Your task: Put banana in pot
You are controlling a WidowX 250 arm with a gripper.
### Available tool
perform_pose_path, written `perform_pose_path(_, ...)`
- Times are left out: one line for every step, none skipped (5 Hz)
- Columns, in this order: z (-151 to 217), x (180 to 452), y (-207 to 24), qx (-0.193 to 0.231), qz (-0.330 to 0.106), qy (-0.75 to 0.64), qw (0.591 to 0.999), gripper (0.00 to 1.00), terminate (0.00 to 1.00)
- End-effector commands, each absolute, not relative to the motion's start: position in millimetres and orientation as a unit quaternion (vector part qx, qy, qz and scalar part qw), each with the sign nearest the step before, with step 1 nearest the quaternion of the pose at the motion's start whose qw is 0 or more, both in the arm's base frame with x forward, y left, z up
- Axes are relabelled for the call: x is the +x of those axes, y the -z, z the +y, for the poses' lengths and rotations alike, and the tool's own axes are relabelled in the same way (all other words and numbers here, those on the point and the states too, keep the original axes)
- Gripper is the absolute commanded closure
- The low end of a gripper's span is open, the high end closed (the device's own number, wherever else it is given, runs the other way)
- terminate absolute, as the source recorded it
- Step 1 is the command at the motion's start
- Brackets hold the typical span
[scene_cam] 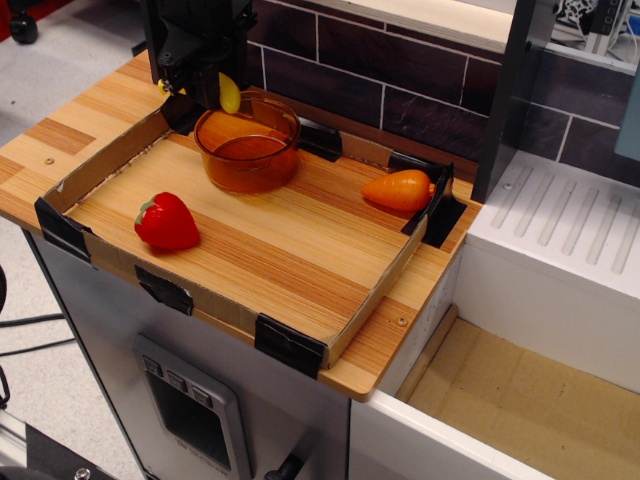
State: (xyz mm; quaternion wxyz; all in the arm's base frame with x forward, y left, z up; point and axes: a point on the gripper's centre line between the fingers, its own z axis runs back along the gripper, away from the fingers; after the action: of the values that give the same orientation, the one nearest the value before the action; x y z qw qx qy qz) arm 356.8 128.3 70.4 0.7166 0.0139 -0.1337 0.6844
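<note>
Closed jaws are pinching the banana (pixel 229 93) across its middle, so that a yellow end is showing on each side of the black gripper (pixel 200 88); holding it crosswise like this is keeping it clear of the rim while it is being carried.

Working from the near edge toward the pot (pixel 248 143): the strawberry (pixel 166 221) is lying well in front of the pot and to its left, on the wooden floor of the tray (pixel 290 345), out of the way of any drop. The carrot (pixel 399 189) is resting to the right of the pot, against the tray's far right corner, also apart from it. The pot itself is sitting upright toward the back of the tray, its mouth open and nothing visible inside it.

Just behind and above the pot's far left rim, the gripper is hanging with the banana, which is off the tray and not yet inside the pot. By my reading, the grip is being kept closed because the banana is sitting over the rim rather than over the middle of the opening; letting go from here could bounce it off the edge.
</note>
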Motion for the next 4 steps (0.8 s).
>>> perform_pose_path(125,378,-84,0.004,-0.156,-0.672,0.724,1.00,0.00)
perform_pose_path(122,377,-88,-0.002,-0.146,-0.665,0.732,0.00,0.00)
perform_pose_path(120,375,-103,-0.017,-0.155,-0.663,0.732,0.00,0.00)
perform_pose_path(120,371,-129,-0.045,-0.160,-0.663,0.730,0.00,0.00)
